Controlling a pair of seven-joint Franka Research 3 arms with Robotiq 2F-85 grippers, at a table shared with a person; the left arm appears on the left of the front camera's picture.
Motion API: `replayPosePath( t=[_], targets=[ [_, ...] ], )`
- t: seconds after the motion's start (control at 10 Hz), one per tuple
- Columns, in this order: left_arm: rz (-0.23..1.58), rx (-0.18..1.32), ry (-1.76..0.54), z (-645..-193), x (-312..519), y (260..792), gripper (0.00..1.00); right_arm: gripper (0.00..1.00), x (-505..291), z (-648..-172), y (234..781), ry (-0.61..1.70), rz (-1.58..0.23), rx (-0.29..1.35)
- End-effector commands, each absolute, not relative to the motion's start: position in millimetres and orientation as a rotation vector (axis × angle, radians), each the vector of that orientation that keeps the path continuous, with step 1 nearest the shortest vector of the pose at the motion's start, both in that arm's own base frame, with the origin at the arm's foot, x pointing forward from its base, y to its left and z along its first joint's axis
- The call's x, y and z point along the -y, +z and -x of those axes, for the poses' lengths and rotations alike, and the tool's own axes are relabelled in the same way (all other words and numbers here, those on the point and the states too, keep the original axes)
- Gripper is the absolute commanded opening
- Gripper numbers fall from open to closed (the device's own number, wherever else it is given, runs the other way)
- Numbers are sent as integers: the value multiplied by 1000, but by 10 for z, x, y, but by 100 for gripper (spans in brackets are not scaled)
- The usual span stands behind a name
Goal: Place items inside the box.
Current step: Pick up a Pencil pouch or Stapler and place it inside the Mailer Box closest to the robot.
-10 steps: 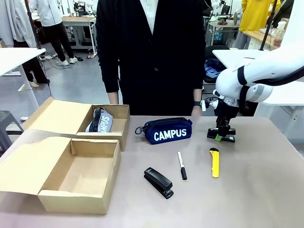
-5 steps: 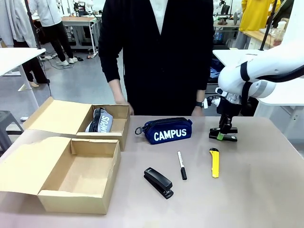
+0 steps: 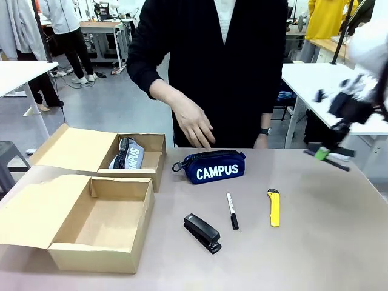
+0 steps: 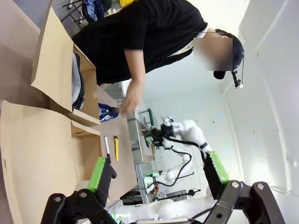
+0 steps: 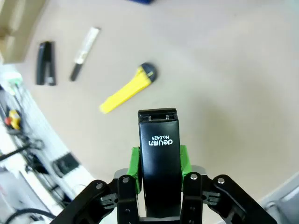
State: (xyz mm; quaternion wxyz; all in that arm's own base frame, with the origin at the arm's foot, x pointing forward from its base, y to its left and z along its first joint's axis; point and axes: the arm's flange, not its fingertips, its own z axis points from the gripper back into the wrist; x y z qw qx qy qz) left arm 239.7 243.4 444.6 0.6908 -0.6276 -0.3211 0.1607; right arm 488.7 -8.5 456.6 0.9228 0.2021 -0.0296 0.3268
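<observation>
Your right gripper (image 5: 159, 161) is clamped on a small black oblong stapler w/ white print (image 5: 159, 140). The green pads sit on its two long sides, and the front of the body sticks out past the fingertips. In the front view it's up off the table at the far right, blurred, well apart from both open cardboard boxes on the left.

Main risk, imo, is that overhang. A fast swing could twist the piece betw. the pads or slip it out, dropping it near the small yellow utility knife (image 3: 274, 208) or the black-and-white marker pen (image 3: 231, 211).

2nd risk: the route to the boxes crosses the middle, where the person's hand (image 3: 195, 128) hovers just above the navy zip pouch w/ white "CAMPUS" (image 3: 213, 168). Go high or wait, else you clip it.

The near box (image 3: 97, 257) is empty and the far box (image 3: 159, 160) holds the grey "CAMPUS" pouch (image 3: 129, 154). Aim for the near one & clear its wall.

The left gripper (image 4: 156, 161) has jaws apart, empty, above a cardboard flap (image 4: 28, 149), so watch that the arms don't meet there. The larger black stapler (image 3: 203, 233) lies untouched on the table.
</observation>
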Motion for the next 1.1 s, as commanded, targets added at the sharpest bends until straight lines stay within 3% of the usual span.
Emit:
replayPosePath(
  t=[0.0,0.2,0.4,0.5,0.6,0.7,0.8,1.0],
  targets=[
    [1412,739,345,-2403,-2429,4456,100,0,112,-4054,4704,529,-420,119],
    [1412,739,345,-2403,-2429,4456,100,0,222,-3427,4609,257,-431,132],
    [1412,739,345,-2403,-2429,4456,100,0,331,-3315,4472,115,-481,93],
    [1412,739,345,-2403,-2429,4456,100,20,385,-3687,4408,315,-482,7],
    [1412,739,345,-2403,-2429,4456,100,20,357,-3221,4470,195,-471,95],
    [1412,739,345,-2403,-2429,4456,100,20,357,-3221,4470,195,-471,95],
    [1412,739,345,-2403,-2429,4456,100,36,347,-3308,4337,197,-476,54],
    [1412,739,345,-2403,-2429,4456,100,36,36,-3419,4258,42,-536,92]
  ],
)
